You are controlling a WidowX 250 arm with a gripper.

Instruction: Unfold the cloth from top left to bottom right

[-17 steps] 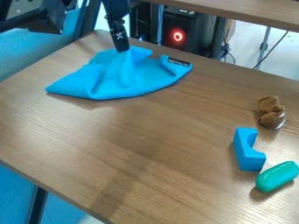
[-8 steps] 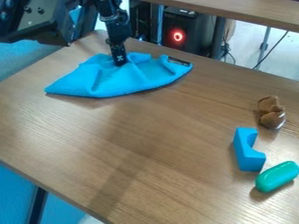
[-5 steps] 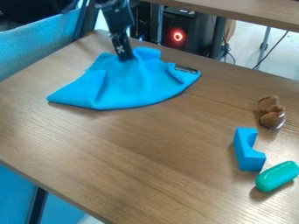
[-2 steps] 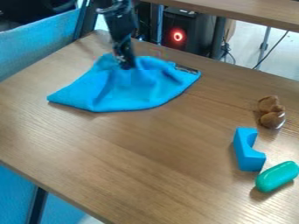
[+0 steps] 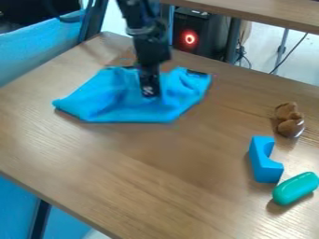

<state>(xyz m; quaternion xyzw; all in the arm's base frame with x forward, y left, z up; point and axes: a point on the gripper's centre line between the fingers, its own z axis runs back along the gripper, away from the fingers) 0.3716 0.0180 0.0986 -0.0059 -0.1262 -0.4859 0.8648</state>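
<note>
Toward the far edge of the wooden table [image 5: 156, 182]: blue cloth [image 5: 109, 100], creased, partly spread at best. Your gripper [image 5: 150, 93] down at its middle; open or closed, can't tell. Left for you: folds, lower-right spread.

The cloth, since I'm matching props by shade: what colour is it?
The cloth is bright blue, best seen in the camera view.

Cloth [image 5: 109, 100] — partly hidden (behind hand [image 5: 150, 93]).
</note>
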